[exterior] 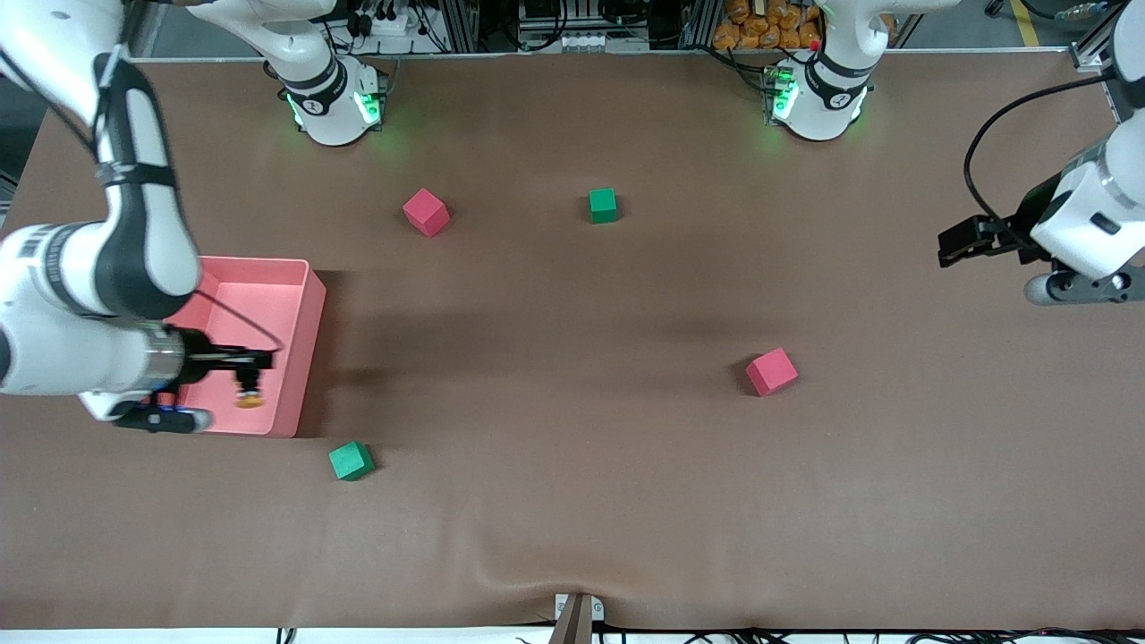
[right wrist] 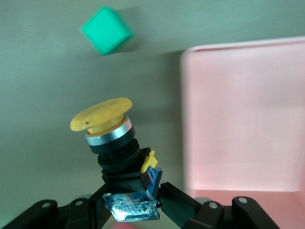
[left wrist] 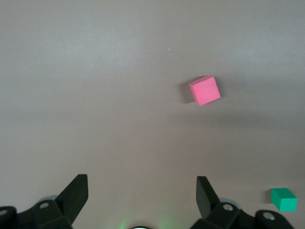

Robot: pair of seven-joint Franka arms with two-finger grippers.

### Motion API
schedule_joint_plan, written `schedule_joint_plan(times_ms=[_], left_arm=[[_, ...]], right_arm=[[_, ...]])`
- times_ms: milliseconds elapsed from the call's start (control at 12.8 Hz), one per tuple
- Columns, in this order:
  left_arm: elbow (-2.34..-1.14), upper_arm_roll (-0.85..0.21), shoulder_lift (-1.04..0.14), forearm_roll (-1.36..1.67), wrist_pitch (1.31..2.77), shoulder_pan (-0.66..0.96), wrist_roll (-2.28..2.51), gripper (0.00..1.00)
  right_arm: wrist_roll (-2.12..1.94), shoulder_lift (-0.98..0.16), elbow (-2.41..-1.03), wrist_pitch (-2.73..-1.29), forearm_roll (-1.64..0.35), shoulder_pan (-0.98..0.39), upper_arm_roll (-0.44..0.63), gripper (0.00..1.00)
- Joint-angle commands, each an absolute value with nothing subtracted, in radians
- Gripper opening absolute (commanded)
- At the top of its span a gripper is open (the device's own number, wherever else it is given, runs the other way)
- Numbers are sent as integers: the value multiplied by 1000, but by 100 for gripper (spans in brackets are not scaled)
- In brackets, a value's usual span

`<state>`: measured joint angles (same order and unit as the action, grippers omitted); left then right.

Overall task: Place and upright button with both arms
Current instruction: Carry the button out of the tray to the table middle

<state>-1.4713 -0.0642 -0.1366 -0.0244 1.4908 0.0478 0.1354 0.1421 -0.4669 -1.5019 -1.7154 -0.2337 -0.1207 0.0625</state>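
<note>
**Right gripper holding button over pink bin, left arm idle**

Green cube point(exterior: 351, 461) is the item nearest the front camera, on the brown table point(exterior: 572, 501) just off the pink bin's point(exterior: 304, 358) near corner, toward the right arm's end. Same cube shows in the right wrist view point(right wrist: 106, 30).

Right gripper point(exterior: 249, 376) is over the near end of the bin, clamped on the button point(exterior: 249, 398). Right wrist view: jaws pinch the button's black body low down, yellow-orange cap point(right wrist: 101, 114) pointing away from the gripper and tilted, not square to the fingers. Button point(right wrist: 116, 157) is off the surface, carried in the air.

Left gripper point(exterior: 962, 241) waits over the table at the left arm's end, fingers point(left wrist: 76, 193) spread wide, nothing between them.

Other cubes on the table: red cube point(exterior: 771, 371) toward the left arm's side, also in the left wrist view point(left wrist: 205, 90); second red cube point(exterior: 426, 212) and second green cube point(exterior: 603, 205) farther from the camera, closer to the arm bases.
</note>
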Motion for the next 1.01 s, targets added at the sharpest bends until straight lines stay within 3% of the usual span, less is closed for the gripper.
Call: schedule_joint_plan(times_ms=[0, 702, 936], left_arm=[[-1468, -64, -155, -20, 1506, 63, 123, 100], [-1465, -78, -250, 11, 1532, 115, 137, 100], [-1463, -78, -290, 64, 1532, 124, 137, 100]], right_arm=[[312, -534, -1425, -1732, -335, -248, 69, 0], [693, -833, -1368, -2254, -463, -751, 69, 0], [767, -880, -1330, -2292, -465, -813, 67, 0]])
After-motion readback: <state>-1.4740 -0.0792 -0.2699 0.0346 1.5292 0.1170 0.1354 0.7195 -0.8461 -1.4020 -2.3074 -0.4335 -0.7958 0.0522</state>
